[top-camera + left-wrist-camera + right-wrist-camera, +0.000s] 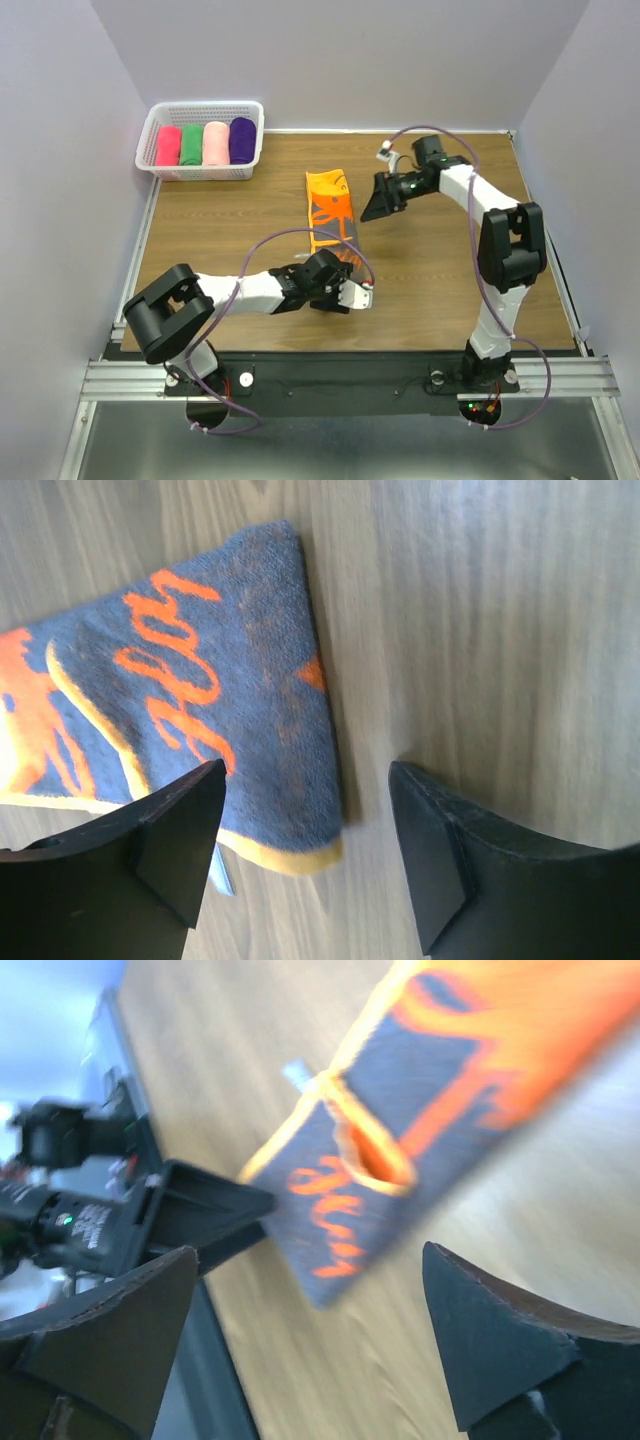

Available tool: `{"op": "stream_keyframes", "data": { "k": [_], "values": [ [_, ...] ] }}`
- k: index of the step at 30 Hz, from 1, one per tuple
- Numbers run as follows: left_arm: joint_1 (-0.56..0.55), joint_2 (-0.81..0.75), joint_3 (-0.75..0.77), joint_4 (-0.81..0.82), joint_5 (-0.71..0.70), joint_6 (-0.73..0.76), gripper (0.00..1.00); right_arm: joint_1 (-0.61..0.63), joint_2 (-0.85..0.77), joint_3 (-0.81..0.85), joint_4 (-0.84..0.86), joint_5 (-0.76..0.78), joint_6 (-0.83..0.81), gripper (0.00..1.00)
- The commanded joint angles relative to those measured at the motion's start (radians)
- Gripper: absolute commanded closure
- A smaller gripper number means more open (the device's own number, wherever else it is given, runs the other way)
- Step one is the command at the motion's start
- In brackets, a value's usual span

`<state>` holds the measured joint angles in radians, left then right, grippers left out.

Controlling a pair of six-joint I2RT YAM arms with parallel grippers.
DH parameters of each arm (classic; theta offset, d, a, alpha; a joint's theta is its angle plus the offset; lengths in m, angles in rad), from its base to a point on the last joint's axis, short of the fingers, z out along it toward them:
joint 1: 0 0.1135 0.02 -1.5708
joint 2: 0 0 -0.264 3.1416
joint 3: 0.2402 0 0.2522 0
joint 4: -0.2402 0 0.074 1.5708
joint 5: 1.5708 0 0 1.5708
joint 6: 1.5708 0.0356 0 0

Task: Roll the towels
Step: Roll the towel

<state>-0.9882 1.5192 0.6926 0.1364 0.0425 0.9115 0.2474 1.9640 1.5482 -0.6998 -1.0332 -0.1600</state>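
Observation:
An orange printed towel (329, 205) lies folded into a long strip mid-table, its near end showing dark grey with orange lettering (220, 700). My left gripper (345, 268) is at that near end. In the left wrist view the left gripper (305, 840) is open, and the towel's yellow-edged corner lies between the fingers (180, 830) without being pinched. My right gripper (378, 208) hovers just right of the towel's middle. In the blurred right wrist view the right gripper (310, 1330) is open and holds nothing, and the towel (420, 1110) lies ahead of it.
A white basket (150, 165) at the back left holds pink (168, 146), green (192, 145), pale pink (216, 143) and purple (242, 140) towel rolls. Grey walls close in the wooden table (440, 290) on three sides. A metal rail (330, 378) runs along the near edge.

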Motion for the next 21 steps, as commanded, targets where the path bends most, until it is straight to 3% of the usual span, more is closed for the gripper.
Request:
{"op": "stream_keyframes", "data": {
  "k": [1,4,9,13,17,21],
  "values": [
    [-0.001,0.048,0.025,0.042,-0.035,0.024,0.22,-0.072,-0.096,0.056,0.013,0.064,-0.013,0.0],
    [0.011,0.071,0.027,0.04,-0.035,0.024,0.32,-0.108,-0.149,0.061,0.011,0.134,-0.048,0.0],
    [0.056,0.105,0.082,-0.095,0.06,0.024,0.45,-0.149,-0.241,0.012,0.005,0.206,-0.108,0.0],
    [0.138,0.159,0.195,-0.208,0.179,0.007,0.67,-0.161,-0.335,-0.078,-0.006,0.243,-0.186,0.0],
    [0.203,0.16,0.307,-0.398,0.377,0.024,0.78,-0.16,-0.431,-0.167,-0.026,0.262,-0.274,0.0],
    [0.233,0.252,0.48,-0.723,0.578,0.05,0.82,-0.161,-0.496,-0.209,-0.237,0.257,-0.472,0.0]
  ]
}}
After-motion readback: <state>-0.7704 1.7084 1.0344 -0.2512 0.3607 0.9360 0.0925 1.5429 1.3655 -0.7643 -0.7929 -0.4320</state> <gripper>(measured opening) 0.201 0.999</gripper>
